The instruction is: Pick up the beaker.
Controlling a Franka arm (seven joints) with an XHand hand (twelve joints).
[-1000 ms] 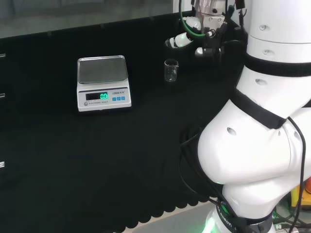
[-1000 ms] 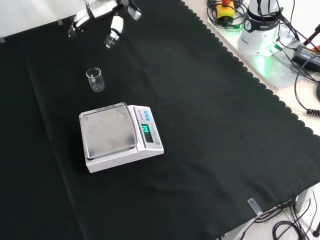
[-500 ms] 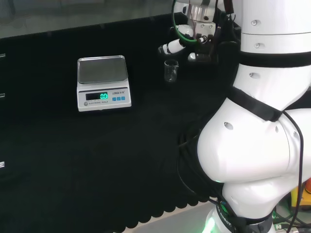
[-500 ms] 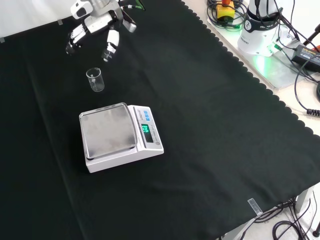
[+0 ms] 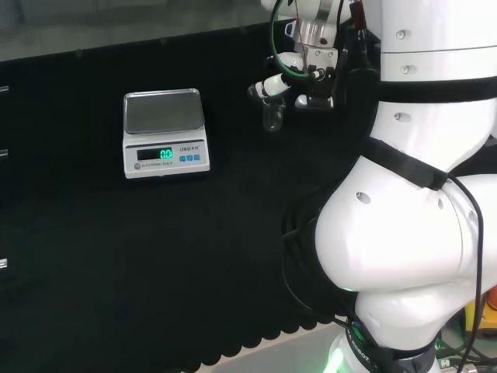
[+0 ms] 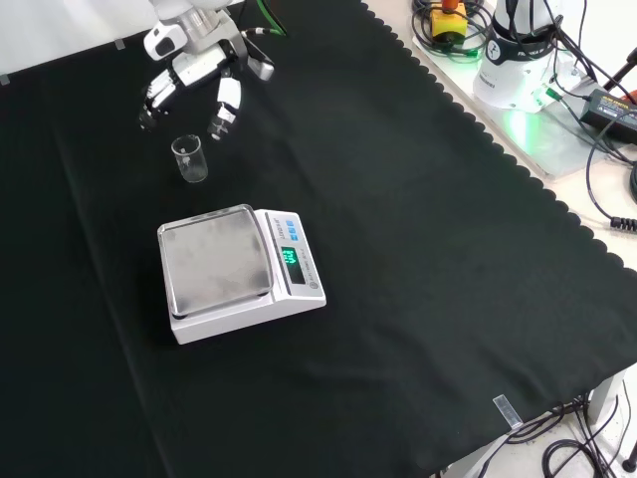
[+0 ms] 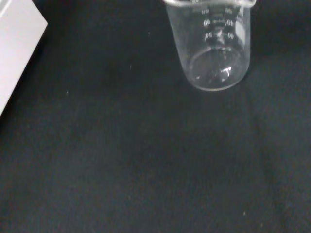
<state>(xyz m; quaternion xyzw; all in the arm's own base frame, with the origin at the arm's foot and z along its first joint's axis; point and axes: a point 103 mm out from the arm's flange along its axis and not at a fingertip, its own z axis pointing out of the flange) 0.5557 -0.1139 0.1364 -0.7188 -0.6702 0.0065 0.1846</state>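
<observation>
Hand (image 6: 199,68) hovers just above the clear beaker (image 6: 189,158), fingers spread either side (not touching); scale (image 6: 234,272) sits nearer on black cloth (image 6: 418,249), approx. centre.

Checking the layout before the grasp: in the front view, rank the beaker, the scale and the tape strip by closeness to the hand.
1. Beaker, just below the hand.
2. Scale, mid-cloth, lower.
3. Tape strip, near the cloth's bottom right edge.

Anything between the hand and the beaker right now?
Nothing: in the front view only bare black cloth separates the open hand from the beaker.
</observation>
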